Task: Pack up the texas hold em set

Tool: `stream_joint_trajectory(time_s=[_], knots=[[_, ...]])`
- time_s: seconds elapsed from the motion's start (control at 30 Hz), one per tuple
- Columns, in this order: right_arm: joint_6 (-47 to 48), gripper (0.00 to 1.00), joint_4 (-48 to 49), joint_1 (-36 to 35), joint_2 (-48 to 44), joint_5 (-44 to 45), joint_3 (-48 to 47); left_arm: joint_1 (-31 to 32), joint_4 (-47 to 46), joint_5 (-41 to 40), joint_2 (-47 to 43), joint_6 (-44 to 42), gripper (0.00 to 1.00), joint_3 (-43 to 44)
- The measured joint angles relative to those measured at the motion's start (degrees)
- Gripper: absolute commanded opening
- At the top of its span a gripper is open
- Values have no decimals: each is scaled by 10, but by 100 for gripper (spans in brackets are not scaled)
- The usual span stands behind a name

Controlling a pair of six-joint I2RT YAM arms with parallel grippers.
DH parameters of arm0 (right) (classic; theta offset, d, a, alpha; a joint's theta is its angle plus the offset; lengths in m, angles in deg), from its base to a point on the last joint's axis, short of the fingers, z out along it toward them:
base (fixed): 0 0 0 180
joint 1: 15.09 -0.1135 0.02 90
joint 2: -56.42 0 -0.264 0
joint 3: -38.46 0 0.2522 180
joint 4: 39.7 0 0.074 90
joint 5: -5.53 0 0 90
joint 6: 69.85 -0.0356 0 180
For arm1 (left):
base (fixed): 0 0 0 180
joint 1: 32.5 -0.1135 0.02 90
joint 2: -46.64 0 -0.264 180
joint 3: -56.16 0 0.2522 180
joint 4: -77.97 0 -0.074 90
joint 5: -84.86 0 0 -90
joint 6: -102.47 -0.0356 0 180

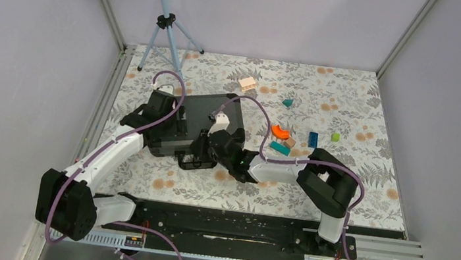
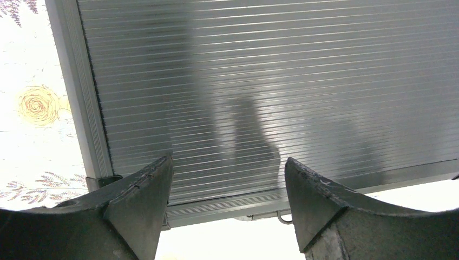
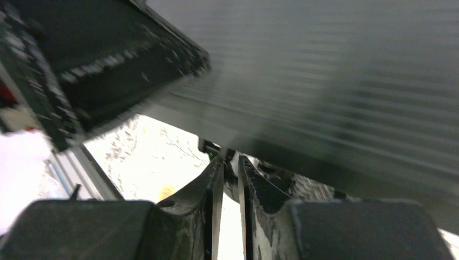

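The black ribbed briefcase (image 1: 206,115) lies with its lid down on the floral table, left of centre. No chips, cards or discs are in view. My left gripper (image 1: 179,124) is open above the lid near the case's left side. In the left wrist view the left gripper (image 2: 227,162) hangs over the ribbed lid (image 2: 260,81), near its edge. My right gripper (image 1: 201,149) is at the case's front edge by the black handle (image 1: 189,161). In the right wrist view the right gripper (image 3: 227,161) is nearly shut near a dark part, seemingly the handle, under the case (image 3: 335,76).
An orange curved block (image 1: 279,132), a teal block (image 1: 279,148), a blue block (image 1: 313,139), a green block (image 1: 335,137), a small teal piece (image 1: 288,102) and a peach block (image 1: 247,83) lie right of and behind the case. A tripod (image 1: 165,22) stands at the back left.
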Motion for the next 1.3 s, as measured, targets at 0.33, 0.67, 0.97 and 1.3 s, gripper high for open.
stream_joint_trajectory(time_s=[0.33,0.67,0.97,1.3], knots=[[27,28,8,18,-23,-2,-13,-2,0,0,4,0,75,2],[87,19,-26,12,-75,-112,54,-5,-1,1,8,0,75,5],[90,9,25,-28,-36,-112,136,-6,0,1,9,0,75,5],[81,7,92,-52,20,-34,126,-6,0,2,11,0,75,7]])
